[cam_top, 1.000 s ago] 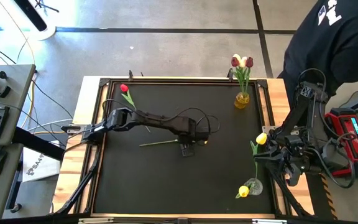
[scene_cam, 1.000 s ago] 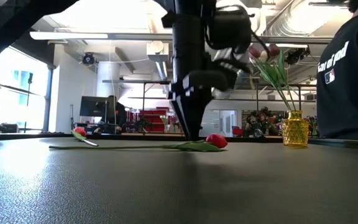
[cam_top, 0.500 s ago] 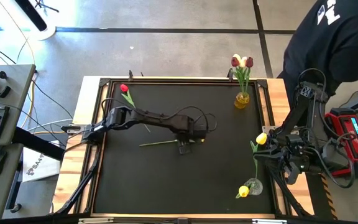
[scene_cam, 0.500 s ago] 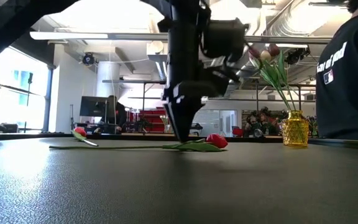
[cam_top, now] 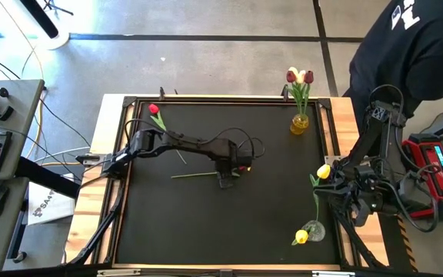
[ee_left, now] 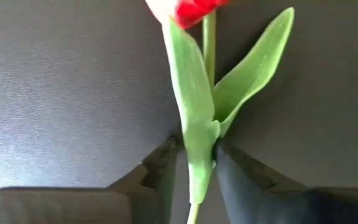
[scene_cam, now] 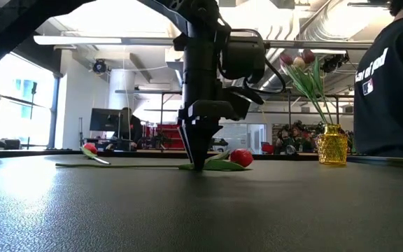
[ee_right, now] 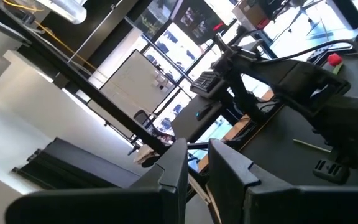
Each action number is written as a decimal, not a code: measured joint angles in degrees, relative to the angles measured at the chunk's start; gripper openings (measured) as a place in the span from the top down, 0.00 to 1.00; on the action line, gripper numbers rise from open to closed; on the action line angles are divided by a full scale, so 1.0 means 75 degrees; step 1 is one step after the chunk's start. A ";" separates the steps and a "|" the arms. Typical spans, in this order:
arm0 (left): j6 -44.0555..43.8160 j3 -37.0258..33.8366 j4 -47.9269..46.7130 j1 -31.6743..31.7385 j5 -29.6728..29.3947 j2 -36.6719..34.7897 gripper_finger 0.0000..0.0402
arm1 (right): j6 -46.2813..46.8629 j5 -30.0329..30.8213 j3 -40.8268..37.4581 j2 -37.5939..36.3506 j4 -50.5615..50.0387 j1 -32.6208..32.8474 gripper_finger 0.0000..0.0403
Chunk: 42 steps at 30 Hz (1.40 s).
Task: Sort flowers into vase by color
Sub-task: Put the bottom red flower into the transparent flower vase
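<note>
The left gripper (cam_top: 228, 176) had slid leftward along the red tulip (scene_cam: 241, 157) lying mid-table, its fingers (ee_left: 160, 171) now pinched on the leaf and stem. The right gripper (ee_right: 196, 163) waited at the table's right edge, fingers slightly parted.

Tulips in high view: 7 total.
- 2 red tulips lying on table (cam_top: 206, 223): 1 near far left corner (cam_top: 155, 112), 1 mid-table under left arm (scene_cam: 241, 158).
- 3 tulips in yellow vase (cam_top: 299, 123): 2 dark red (cam_top: 291, 75), 1 cream (cam_top: 301, 76).
- 2 yellow tulips at right edge: 1 above (cam_top: 324, 171), 1 at clear vase (cam_top: 302, 236).
Vases: 2, namely 1 yellow, 1 clear (cam_top: 314, 230).
Arms: 2.
People: 1, dark shirt (cam_top: 414, 46).
</note>
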 joint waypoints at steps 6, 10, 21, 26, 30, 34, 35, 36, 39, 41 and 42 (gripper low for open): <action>-0.0119 0.0266 -0.0058 -0.0059 0.0076 0.0050 0.94 | 0.0000 0.0191 0.0000 0.0000 0.0013 0.0002 0.88; -0.0020 0.0478 0.0127 -0.0060 0.0455 0.0087 0.98 | 0.0002 0.0272 0.0000 0.0000 0.0031 0.0002 0.88; 0.0063 0.1900 0.0389 -0.0022 0.1753 0.0106 1.00 | -0.0023 0.0247 0.0000 0.0000 -0.0233 0.0069 0.88; 0.0062 0.3034 0.0381 -0.0063 0.1966 0.0091 1.00 | -0.0056 0.0216 0.0000 0.0000 -0.0258 0.0069 0.88; 0.0298 0.4025 0.0197 -0.0089 0.1969 0.0077 1.00 | -0.0233 0.0508 0.0000 0.0006 -0.0335 0.0069 0.88; 0.0376 0.3898 0.0446 -0.0004 0.2197 -0.0366 1.00 | -0.0319 0.1233 0.0000 0.0006 -0.0483 0.0071 0.88; 0.0376 0.3900 0.0470 0.0036 0.2218 -0.0473 1.00 | -0.0400 0.1241 0.0000 -0.0008 -0.0550 0.0063 0.88; 0.0376 0.3900 0.0468 0.0078 0.2217 -0.0563 1.00 | -0.0457 0.1241 0.0000 -0.0025 -0.0631 0.0038 0.88; 0.0379 0.3900 0.0606 0.0179 0.2212 -0.0822 1.00 | -0.0483 0.1245 0.0000 -0.0044 -0.0720 -0.0227 0.88; 0.0387 0.3900 0.0835 0.0227 0.2230 -0.1002 1.00 | -0.0442 0.1244 0.0000 -0.0043 -0.0920 -0.0464 0.87; 0.0389 0.3900 0.0976 0.0240 0.2300 -0.1057 1.00 | -0.0385 0.1241 0.0000 -0.0041 -0.1036 -0.0587 0.87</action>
